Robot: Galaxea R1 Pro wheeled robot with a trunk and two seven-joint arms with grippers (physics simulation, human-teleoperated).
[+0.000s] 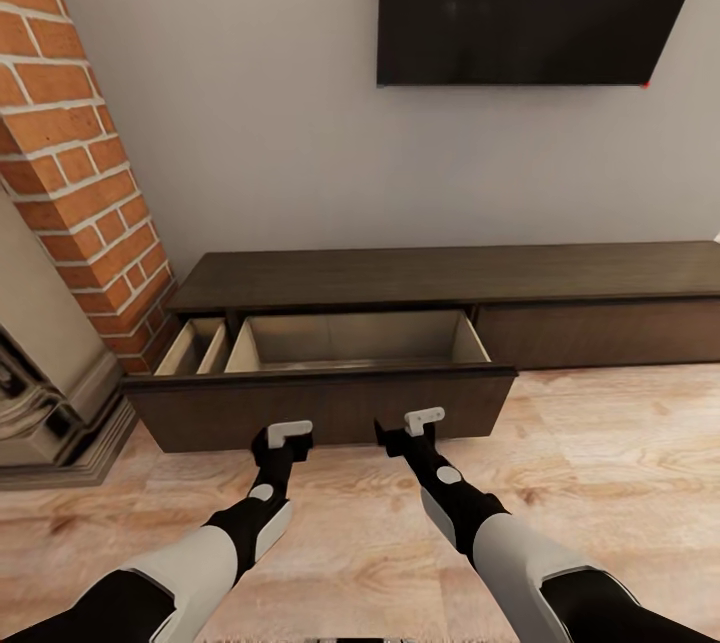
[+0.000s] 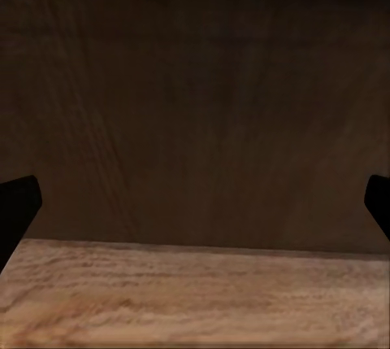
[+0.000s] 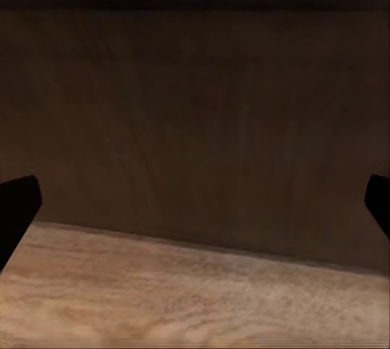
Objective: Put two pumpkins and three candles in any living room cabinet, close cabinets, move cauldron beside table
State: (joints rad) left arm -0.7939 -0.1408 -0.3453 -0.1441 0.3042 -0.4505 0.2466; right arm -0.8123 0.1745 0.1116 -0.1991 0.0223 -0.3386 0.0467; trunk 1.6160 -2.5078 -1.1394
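Note:
The cabinet [image 1: 450, 275] is a long, low, dark brown unit against the grey wall. Its left drawer [image 1: 330, 401] is pulled out over the floor, and the pale inside that shows holds nothing. My left gripper [image 1: 283, 435] and right gripper [image 1: 418, 421] hover side by side just in front of the drawer's dark front panel. In both wrist views that panel [image 2: 195, 105] [image 3: 195, 113] is close ahead, and the black fingertips [image 2: 16, 202] [image 3: 16, 207] stand wide apart with nothing between them. The pumpkins, candles, cauldron and table are out of view.
A red brick column [image 1: 80, 173] and a stone fireplace base [image 1: 50, 413] stand close on the left of the drawer. A black television [image 1: 540, 3] hangs above the cabinet. Light wooden floor [image 1: 600, 463] stretches to the right.

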